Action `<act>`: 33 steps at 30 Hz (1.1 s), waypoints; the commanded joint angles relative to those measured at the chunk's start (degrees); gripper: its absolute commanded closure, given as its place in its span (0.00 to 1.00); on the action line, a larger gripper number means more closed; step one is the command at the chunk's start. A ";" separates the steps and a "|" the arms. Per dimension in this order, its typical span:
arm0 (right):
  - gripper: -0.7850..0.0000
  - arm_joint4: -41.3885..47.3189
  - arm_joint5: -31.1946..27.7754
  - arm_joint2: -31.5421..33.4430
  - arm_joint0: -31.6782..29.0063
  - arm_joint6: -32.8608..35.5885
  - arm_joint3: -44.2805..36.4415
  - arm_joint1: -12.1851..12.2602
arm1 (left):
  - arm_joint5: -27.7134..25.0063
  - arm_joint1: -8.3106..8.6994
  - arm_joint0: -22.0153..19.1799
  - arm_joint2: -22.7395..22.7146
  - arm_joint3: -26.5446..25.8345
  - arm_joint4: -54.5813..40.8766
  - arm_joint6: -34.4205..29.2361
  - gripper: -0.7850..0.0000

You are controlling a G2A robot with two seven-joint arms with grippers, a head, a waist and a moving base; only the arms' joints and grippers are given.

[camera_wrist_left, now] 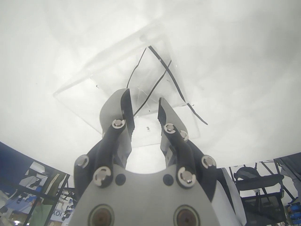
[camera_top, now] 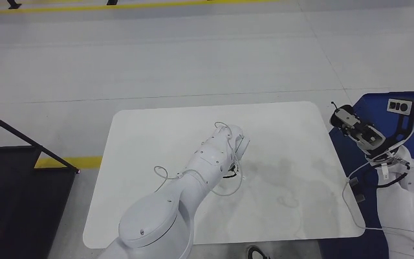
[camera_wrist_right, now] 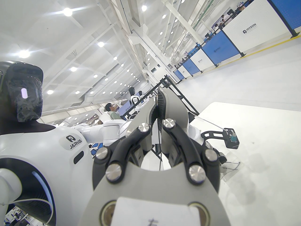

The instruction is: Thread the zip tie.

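Hovering over the zip tie (camera_wrist_left: pixel 167 70) on a clear plate (camera_wrist_left: pixel 82 95), the left claw (camera_wrist_left: pixel 143 96) is apart, the right claw (camera_wrist_right: pixel 160 94) together

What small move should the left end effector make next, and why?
Probably lower a little and close on the zip tie. The left end effector hangs open over the clear plate, and a thin black strand of the tie appears in the gap between its jaws; nothing is gripped yet.
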 commanded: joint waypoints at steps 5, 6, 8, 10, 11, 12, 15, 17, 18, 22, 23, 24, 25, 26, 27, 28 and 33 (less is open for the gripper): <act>1.00 0.00 0.00 0.00 0.00 0.00 0.00 0.00 | -0.11 -0.01 0.44 -0.07 -0.19 0.04 -0.12 0.97; 1.00 0.00 0.00 0.00 0.00 0.00 0.00 0.00 | -0.09 -0.02 0.48 -0.08 -0.29 0.03 -0.15 1.00; 1.00 0.00 0.00 0.00 0.00 0.00 0.00 0.00 | -0.12 -0.04 0.37 -0.10 -0.67 0.04 -0.10 1.00; 1.00 0.00 0.00 0.00 0.00 0.00 0.00 0.00 | 0.00 -0.07 0.14 -0.09 -1.09 0.09 -0.07 1.00; 1.00 0.00 0.00 0.00 0.00 0.00 0.00 0.00 | 0.00 -0.08 0.01 -0.20 -1.33 -0.11 -0.03 1.00; 1.00 0.00 0.00 0.00 0.00 0.00 0.00 0.00 | -0.22 -0.09 -0.27 -0.40 -1.72 -0.51 -0.01 1.00; 1.00 0.00 0.00 0.00 0.00 0.00 0.00 0.00 | -0.42 -0.08 -1.20 -0.84 -2.65 -1.23 0.26 1.00; 1.00 0.00 0.00 0.00 0.00 0.00 0.00 0.00 | -0.07 -0.07 -1.81 -1.13 -3.21 -1.65 0.36 1.00; 1.00 0.00 0.00 0.00 0.00 0.00 0.00 0.00 | 0.27 -0.05 -2.06 -1.15 -3.36 -1.57 0.57 1.00; 1.00 0.00 0.00 0.00 0.00 0.00 0.00 0.00 | 1.76 0.00 -2.48 -1.39 -3.54 -1.62 0.71 1.00; 1.00 0.00 0.00 0.00 0.00 0.00 0.00 0.00 | 1.86 0.01 -2.50 -1.43 -3.60 -1.61 0.60 1.00; 1.00 0.00 0.00 0.00 0.00 0.00 0.00 0.00 | 2.02 0.02 -2.50 -1.50 -3.63 -1.68 0.42 1.00; 1.00 0.00 0.00 0.00 0.00 0.00 0.00 0.00 | 2.37 0.03 -2.54 -1.56 -3.67 -1.70 0.33 1.00; 1.00 0.00 0.00 0.00 0.00 0.00 0.00 0.00 | 2.77 0.03 -2.58 -1.65 -3.80 -1.76 0.24 1.00; 1.00 0.00 0.00 0.00 0.00 0.00 0.00 0.00 | 3.23 0.03 -2.64 -1.73 -4.03 -1.85 -0.12 1.00; 1.00 0.00 0.00 0.00 0.00 0.00 0.00 0.00 | 3.59 0.02 -2.76 -1.78 -4.45 -1.84 -0.42 1.00; 1.00 0.00 0.00 0.00 0.00 0.00 0.00 0.00 | 4.92 0.18 -3.73 -2.58 -5.74 -2.90 -4.74 1.00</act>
